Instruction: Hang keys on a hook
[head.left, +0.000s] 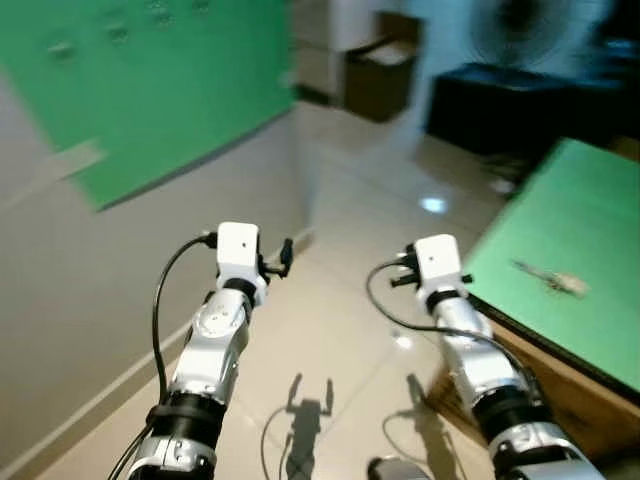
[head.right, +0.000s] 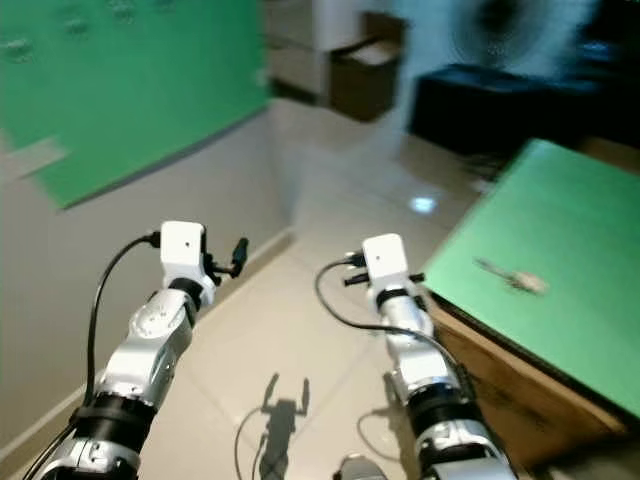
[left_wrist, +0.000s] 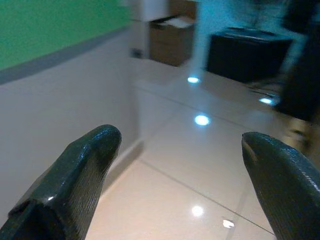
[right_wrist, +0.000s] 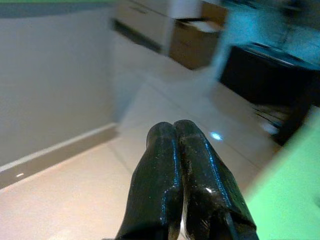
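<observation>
Keys (head.left: 550, 279) on table (head.left: 590, 215) right; board (head.left: 150, 80) on wall left.

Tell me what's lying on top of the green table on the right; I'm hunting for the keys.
One small pale, blurred thing lies on the green table, likely the keys, though blur prevents certainty. The rest of its visible top looks bare. Its far right part runs out of frame.
</observation>
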